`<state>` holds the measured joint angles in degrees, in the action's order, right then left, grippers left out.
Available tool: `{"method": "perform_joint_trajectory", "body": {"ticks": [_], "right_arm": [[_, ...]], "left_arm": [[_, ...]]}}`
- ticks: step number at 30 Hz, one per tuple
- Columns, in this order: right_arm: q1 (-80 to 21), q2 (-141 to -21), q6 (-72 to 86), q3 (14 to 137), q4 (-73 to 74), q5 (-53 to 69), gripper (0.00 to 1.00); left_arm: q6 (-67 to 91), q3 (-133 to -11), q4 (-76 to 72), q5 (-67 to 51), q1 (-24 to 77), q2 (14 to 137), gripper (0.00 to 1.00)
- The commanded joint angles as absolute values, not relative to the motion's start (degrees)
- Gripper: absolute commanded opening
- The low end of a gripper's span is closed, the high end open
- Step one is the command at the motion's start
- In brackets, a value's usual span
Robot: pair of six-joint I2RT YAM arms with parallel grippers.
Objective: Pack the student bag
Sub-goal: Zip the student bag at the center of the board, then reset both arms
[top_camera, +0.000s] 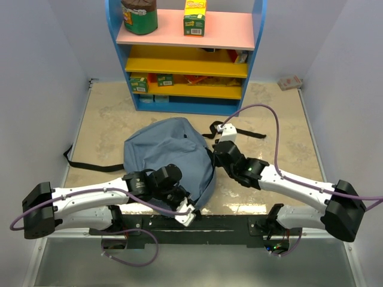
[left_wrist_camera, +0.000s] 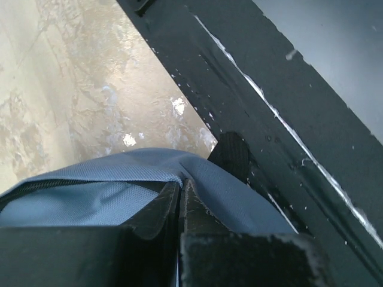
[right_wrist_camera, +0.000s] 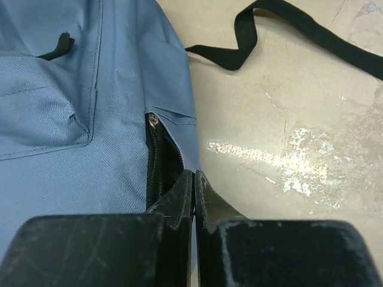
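No text can be read with certainty here. The yellow-green box on the top board of the shelf carries a printed label, but its letters are too small to tell. The dark jar beside it has a green label, also unreadable. The small green boxes on a lower board show print that stays blurred. The reddish packet on the bench shows only a pattern.

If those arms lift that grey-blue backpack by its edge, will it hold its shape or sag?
Probably sags: the soft grey-blue fabric backpack lies flat and creased. It looks fairly light, seemingly near empty. Its loose black straps would likely trail behind.
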<state>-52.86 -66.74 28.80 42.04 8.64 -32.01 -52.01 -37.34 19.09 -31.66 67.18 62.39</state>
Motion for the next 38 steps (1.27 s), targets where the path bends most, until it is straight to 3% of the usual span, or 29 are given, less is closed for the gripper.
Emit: {"method": "perform_joint_trajectory", "body": {"ticks": [1, 4, 5, 6, 8, 9, 10, 16, 19, 20, 21, 22, 23, 25, 29, 38], "right_arm": [[-49.8, -69.6, 25.0, 47.0, 2.4, -36.5, 0.0], [-46.8, -73.4, 23.4, 49.3, 0.2, -35.6, 0.0], [-44.5, -74.3, 23.0, 50.6, 0.3, -35.1, 0.0], [-43.2, -76.1, 22.8, 51.4, 0.2, -34.5, 0.0], [-39.7, -77.9, 21.5, 53.6, -1.0, -33.4, 0.0], [-38.7, -79.4, 21.4, 54.3, -1.1, -32.9, 0.0], [-37.9, -80.2, 20.7, 55.8, -0.8, -32.4, 0.0], [-33.6, -85.1, 22.1, 60.8, 2.6, -29.5, 0.0], [-29.4, -87.9, 23.4, 64.8, 6.6, -22.1, 0.27], [-29.1, -88.1, 23.3, 65.6, 7.2, -21.3, 0.44], [-29.0, -87.8, 22.8, 66.0, 7.6, -20.5, 0.51], [-29.1, -87.3, 22.2, 65.7, 7.6, -19.0, 0.6], [-29.0, -85.4, 21.8, 65.1, 7.2, -18.1, 0.78], [-29.1, -83.0, 21.7, 62.9, 6.5, -16.3, 0.96], [-29.1, -78.2, 22.1, 60.5, 8.2, -14.3, 0.99], [-29.0, -69.9, 21.8, 52.1, 7.4, -13.1, 0.99]], "left_arm": [[-59.4, -39.4, 28.7, -42.5, 69.1, 61.1, 0.0], [-52.9, -38.7, 19.0, -37.8, 69.1, 61.2, 0.01], [-45.7, -38.5, 15.2, -32.2, 68.9, 61.3, 0.1], [-42.9, -38.8, 11.9, -29.7, 68.6, 61.4, 0.32], [-37.4, -40.9, 5.5, -24.0, 67.1, 62.2, 0.65], [-36.0, -42.2, 4.3, -22.5, 66.6, 62.6, 0.91], [-35.1, -43.8, 4.2, -21.5, 66.0, 63.1, 1.0], [-23.1, -61.8, 11.7, -16.9, 58.6, 68.3, 1.0], [-18.6, -75.7, 23.3, -15.4, 51.5, 74.4, 1.0], [-18.5, -83.2, 26.9, -16.4, 48.0, 78.1, 1.0], [-18.8, -86.4, 30.5, -17.0, 46.3, 79.5, 1.0], [-19.5, -88.6, 35.0, -17.2, 45.0, 80.3, 1.0], [-19.6, -89.3, 35.5, -16.4, 42.6, 79.5, 1.0], [-18.9, -87.1, 33.0, -15.2, 40.0, 76.7, 1.0], [-16.4, -78.2, 30.7, -14.5, 30.7, 68.7, 1.0], [-17.3, -67.7, 29.9, -23.5, 6.5, 66.3, 1.0]]}}
